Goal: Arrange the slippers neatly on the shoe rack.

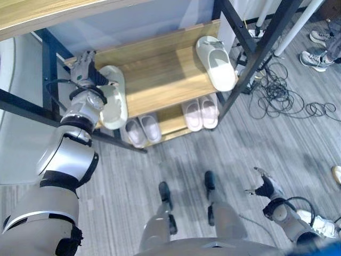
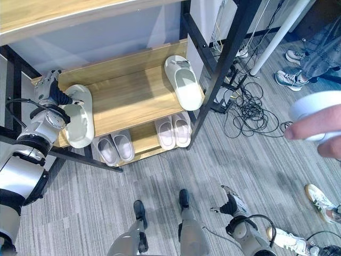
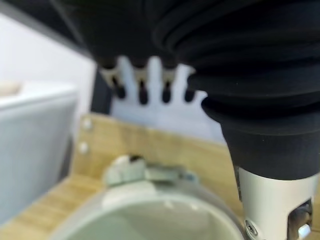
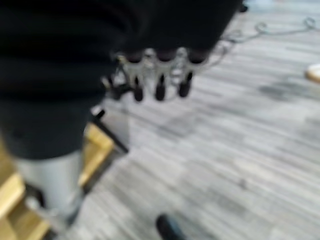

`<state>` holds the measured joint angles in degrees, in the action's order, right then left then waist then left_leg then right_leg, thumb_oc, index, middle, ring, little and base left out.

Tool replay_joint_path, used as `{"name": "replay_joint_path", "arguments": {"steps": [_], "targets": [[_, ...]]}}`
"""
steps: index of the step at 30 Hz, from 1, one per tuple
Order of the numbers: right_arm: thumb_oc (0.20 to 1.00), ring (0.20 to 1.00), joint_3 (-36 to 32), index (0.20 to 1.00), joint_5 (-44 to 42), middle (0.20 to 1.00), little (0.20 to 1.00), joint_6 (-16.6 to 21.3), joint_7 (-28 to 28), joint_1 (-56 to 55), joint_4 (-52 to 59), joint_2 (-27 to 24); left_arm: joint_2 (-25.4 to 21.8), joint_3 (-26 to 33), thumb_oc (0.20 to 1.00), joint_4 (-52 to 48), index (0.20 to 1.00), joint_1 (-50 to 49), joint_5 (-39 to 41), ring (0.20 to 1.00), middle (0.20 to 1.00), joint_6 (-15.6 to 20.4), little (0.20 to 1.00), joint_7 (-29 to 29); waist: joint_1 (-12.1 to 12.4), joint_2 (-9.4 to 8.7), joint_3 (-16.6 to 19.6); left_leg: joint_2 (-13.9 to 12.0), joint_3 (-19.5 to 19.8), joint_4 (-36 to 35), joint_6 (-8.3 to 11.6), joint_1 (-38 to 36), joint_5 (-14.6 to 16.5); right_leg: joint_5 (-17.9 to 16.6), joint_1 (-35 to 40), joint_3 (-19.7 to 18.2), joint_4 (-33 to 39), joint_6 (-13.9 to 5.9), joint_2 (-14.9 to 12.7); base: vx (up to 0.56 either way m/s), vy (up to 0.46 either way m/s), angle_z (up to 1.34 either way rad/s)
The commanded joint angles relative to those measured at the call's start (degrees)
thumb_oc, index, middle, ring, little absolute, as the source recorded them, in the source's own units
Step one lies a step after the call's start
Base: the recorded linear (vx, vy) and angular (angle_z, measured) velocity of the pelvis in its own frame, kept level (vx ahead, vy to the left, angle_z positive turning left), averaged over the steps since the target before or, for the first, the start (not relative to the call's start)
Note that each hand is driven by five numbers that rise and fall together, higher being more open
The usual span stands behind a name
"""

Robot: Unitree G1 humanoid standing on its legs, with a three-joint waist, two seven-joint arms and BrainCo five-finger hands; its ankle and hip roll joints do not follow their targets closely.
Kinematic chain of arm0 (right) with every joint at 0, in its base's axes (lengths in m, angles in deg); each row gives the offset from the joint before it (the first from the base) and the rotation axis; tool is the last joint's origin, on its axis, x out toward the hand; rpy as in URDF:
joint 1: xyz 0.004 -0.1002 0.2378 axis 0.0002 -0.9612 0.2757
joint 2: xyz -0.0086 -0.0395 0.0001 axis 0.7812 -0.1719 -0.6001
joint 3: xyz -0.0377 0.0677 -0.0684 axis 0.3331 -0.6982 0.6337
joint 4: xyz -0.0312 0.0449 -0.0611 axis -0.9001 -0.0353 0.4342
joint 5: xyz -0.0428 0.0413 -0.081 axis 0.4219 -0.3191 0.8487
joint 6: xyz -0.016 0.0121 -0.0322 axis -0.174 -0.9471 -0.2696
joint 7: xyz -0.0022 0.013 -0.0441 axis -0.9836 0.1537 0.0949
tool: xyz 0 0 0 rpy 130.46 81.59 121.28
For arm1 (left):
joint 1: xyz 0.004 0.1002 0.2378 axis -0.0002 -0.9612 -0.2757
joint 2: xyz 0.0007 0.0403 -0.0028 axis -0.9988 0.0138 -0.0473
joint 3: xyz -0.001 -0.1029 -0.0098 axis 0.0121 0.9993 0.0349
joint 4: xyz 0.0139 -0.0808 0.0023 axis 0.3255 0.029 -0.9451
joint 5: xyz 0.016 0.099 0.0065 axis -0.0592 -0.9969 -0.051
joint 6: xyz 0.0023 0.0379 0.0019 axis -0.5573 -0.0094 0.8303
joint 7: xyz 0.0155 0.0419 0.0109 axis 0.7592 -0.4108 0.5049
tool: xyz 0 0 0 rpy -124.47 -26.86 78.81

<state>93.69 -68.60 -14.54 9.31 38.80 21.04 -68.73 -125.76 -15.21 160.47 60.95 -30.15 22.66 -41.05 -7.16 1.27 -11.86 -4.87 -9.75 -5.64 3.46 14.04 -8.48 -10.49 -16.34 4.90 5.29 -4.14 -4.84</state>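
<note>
**Slippers on rack: one at each end of the middle shelf, two pairs below**

Slippers, head views. One pale green rubber slipper [image 1: 114,98] lies at the left end of the light wooden middle shelf [image 1: 160,74] of the black-framed shoe rack, its heel past the front edge. The left hand [image 1: 85,68] rests at the slipper's far end, touching or just beside it; the fingers reach toward the back of the shelf. A second pale green slipper [image 2: 184,81] lies at the right end of the same shelf, well apart from the first. On the lower shelf stand a grey-lilac pair [image 2: 115,148] and a pale pink pair [image 2: 173,130], side by side. The right hand [image 2: 230,203] hangs low over the grey striped floor [image 2: 256,160], fingers spread loosely and holding nothing. A tangle of black cables [image 1: 282,101] lies to the right of the rack. A person's fingers holding a white object [image 2: 317,128] show at the right edge.

Left wrist view. The fingers [image 3: 155,75] extend straight, apart from each other, above the wooden board; the slipper's green rim [image 3: 150,200] lies below them, ungrasped.

Right wrist view. The fingers [image 4: 160,75] hang relaxed over the floor, empty.
</note>
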Motion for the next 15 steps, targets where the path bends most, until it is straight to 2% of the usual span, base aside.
{"name": "replay_joint_path", "arguments": {"steps": [1,15], "targets": [[1.000,1.000,0.8,1.000,-1.1,1.000,1.000,1.5,0.5,1.5,0.7,-0.9,-2.3,-0.2,1.000,3.5,1.000,7.5,-2.0,1.000,1.000,-0.9,1.000,-2.0,1.0,-0.13,-1.5,-0.7,5.3,0.6,2.99,1.1,3.1,6.4,0.8,0.4,-2.4,-6.02,-3.7,-0.04,0.000,0.10],[1.000,1.000,1.4,1.000,-1.8,1.000,1.000,1.8,-0.2,1.9,1.7,-2.2,-4.2,-0.5,1.000,3.7,1.000,7.0,-2.0,1.000,1.000,-0.9,1.000,-0.9,1.4,-0.77,-2.6,-0.9,5.4,0.6,3.19,1.8,2.6,6.2,0.1,0.5,-2.6,-6.02,-3.5,0.00,0.000,0.01]]}}
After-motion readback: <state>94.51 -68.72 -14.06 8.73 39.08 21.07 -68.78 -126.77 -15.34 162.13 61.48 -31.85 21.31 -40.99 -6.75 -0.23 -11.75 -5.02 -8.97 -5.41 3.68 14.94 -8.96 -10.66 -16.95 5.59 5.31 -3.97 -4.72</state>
